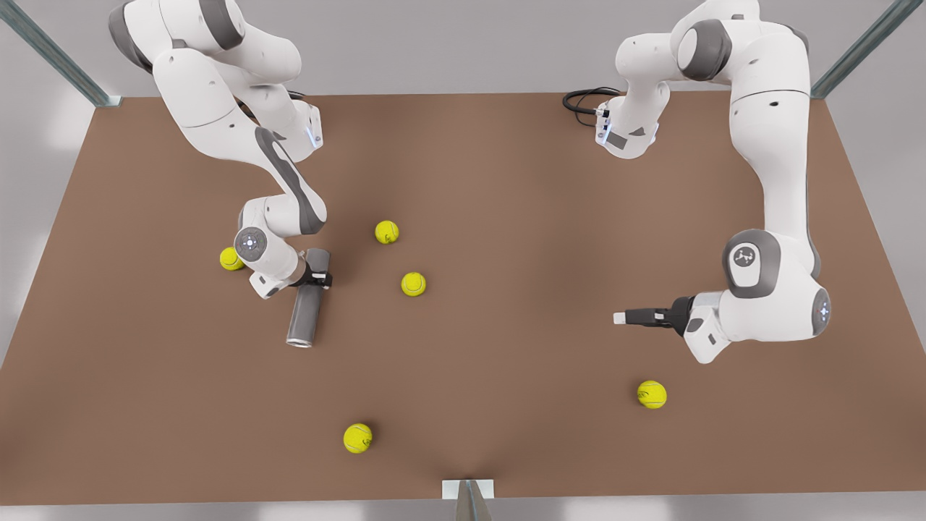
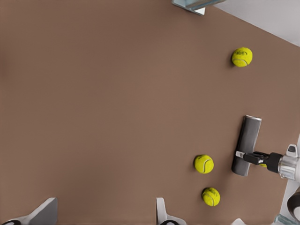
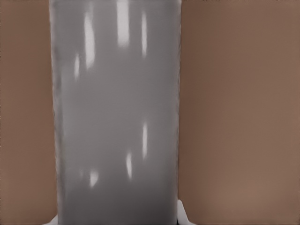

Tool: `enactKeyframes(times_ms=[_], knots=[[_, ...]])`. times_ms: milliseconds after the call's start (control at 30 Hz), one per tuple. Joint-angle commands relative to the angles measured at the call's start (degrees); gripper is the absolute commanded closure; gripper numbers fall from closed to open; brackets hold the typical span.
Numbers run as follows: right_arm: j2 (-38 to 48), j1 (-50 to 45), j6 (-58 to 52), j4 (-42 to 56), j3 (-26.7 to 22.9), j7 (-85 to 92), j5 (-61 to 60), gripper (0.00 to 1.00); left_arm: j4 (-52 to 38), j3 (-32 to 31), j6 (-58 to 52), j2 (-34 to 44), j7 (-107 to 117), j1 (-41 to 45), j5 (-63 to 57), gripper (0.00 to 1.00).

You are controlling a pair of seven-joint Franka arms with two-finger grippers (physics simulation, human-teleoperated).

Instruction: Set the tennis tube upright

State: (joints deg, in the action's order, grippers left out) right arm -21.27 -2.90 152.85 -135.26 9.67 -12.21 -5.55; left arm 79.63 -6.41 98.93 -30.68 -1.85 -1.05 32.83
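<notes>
Tube lies flat on the worktop. Its long axis runs roughly front to back in the front view, slightly skewed, with the shiny rim at the camera end.

Right claw is on the tube, crossing it near the end away from the rim. It comes in side-on, square to the long axis. Its wrist view has the grey wall between the fingers, so I read it as clamped on the tube. Contact itself is not clearly visible.

Left claw waits well off to the tube's side, toward the front view's right. It points back at the tube, fingers spread, holding nothing.

The right arm is your arm, being far nearer. The grip sits off-centre, so expect the rim end to swing as you rotate the tube up.

Count:
- One tube.
- Five balls.
- Nearest ball is just beside the tube on the left-claw side.
- One ball is beyond that.
- One ball is on the tube's far side, behind the right wrist.
- Two balls are past the rim end, well apart.
</notes>
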Motion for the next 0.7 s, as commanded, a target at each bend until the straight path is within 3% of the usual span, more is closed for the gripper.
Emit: enactKeyframes(times_ms=[0, 267, 567, 667], knots=[[0.0, 0.1, 0.0, 0.0, 0.0, 0.0, 0.0, 0.24, 0.0, 0.0, 0.0, 0.0, 0.0, 0.0, 0.1, 0.0], [1.4, 0.1, -1.1, 0.0, 0.1, 0.4, 0.0, 0.24, 0.0, 0.0, 0.1, -0.1, 0.0, 0.1, 0.1, 0.0], [13.6, 0.3, -12.1, 2.4, 0.2, 7.1, 0.4, 0.24, -0.1, 0.0, 0.1, -0.3, 0.0, 0.0, 0.1, 0.0], [14.8, 0.1, -16.0, 6.0, 3.1, 10.4, 0.2, 0.24, -0.1, 0.0, 0.1, -0.3, 0.0, 0.0, 0.1, 0.0]])
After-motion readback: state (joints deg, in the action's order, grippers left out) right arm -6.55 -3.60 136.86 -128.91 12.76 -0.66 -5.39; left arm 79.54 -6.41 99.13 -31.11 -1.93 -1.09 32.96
